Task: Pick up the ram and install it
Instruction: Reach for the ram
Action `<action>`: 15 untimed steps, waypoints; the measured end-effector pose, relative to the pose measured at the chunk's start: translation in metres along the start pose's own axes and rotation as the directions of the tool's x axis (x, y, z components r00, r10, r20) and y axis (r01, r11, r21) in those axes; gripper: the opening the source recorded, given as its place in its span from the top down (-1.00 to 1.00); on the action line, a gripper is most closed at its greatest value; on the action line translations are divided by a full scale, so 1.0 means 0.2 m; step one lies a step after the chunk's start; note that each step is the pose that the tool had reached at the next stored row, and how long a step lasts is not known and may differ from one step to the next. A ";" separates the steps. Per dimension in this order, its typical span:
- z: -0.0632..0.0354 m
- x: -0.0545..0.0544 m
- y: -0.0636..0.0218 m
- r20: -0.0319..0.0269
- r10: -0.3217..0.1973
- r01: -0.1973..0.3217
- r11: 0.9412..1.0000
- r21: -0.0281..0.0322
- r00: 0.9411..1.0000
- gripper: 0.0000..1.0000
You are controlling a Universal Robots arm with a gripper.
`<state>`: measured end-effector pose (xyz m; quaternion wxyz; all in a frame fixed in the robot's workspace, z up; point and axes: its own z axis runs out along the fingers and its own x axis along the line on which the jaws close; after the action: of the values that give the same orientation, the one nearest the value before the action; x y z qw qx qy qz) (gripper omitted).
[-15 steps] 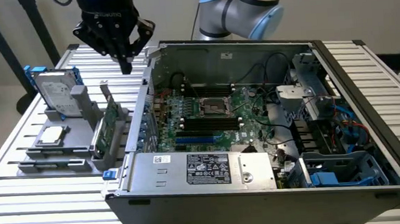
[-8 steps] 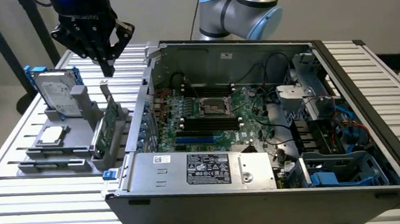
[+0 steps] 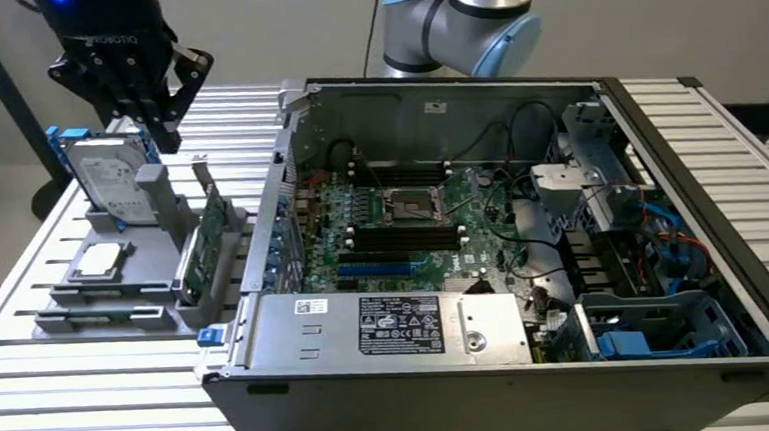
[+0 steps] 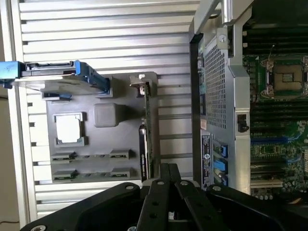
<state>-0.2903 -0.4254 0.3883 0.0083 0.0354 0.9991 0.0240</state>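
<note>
One slatted metal surface (image 3: 88, 394) carries everything and is largely taken up by an open computer case (image 3: 369, 407). A grey parts holder (image 3: 143, 190) is set beside the case, toward the surface edge on the exterior view's left. Above the holder the tool (image 4: 168, 167) is hung, clenched on nothing. The ram (image 4: 91, 156) seems to be stood on edge in a holder slot. It is judged light, stiff and fragile, best pinched across its faces near mid-length. Room around it is judged tight.

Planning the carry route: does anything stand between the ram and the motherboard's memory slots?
Yes. The upright expansion card and the case's side wall stand between the ram in the gray holder and the memory slots.
</note>
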 end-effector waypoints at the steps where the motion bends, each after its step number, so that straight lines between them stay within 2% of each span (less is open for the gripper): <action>1: 0.000 0.02 -0.005 0.000 0.000 0.000 1.000 0.000 1.000 0.79; 15: 0.002 0.34 -0.078 -0.003 0.000 0.000 1.000 0.000 1.000 0.79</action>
<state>-0.3589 -0.4361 0.3861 0.0066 0.0355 0.9991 0.0239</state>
